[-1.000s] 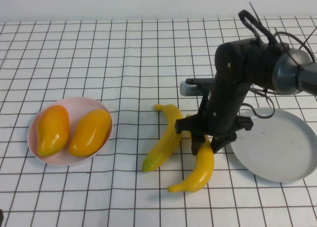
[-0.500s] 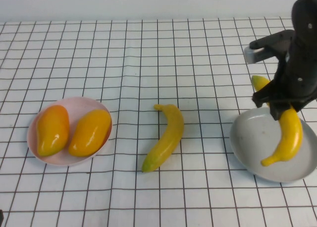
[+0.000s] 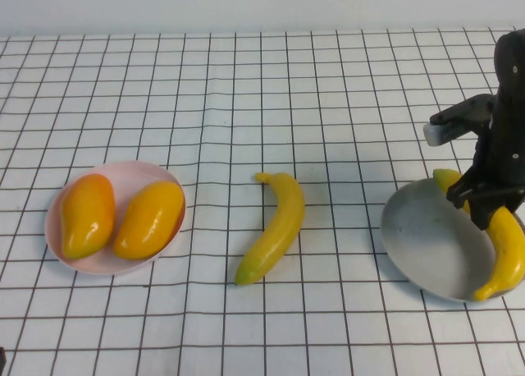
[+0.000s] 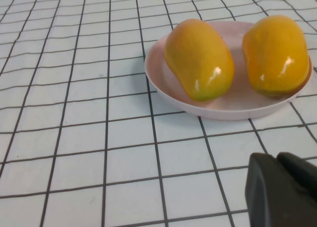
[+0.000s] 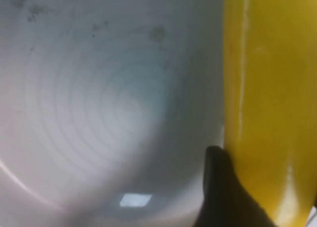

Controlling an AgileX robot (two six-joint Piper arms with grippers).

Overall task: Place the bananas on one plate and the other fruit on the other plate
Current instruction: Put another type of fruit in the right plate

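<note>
Presently, in the high view, the right gripper [image 3: 493, 205] is seen at the right edge, clamped on one banana [image 3: 509, 249] that overhangs the right rim of the grey-blue plate [image 3: 426, 236]. A second banana [image 3: 275, 226] lies at centre frame; two mangoes [image 3: 119, 216] rest on the pink plate [image 3: 156, 175] at left. In the left wrist view, the left gripper [image 4: 282, 190], closed and empty, is parked near that plate. In the right wrist view, the gripped banana is seen against the plate's wall. Release is judged fit to be made here.
</note>
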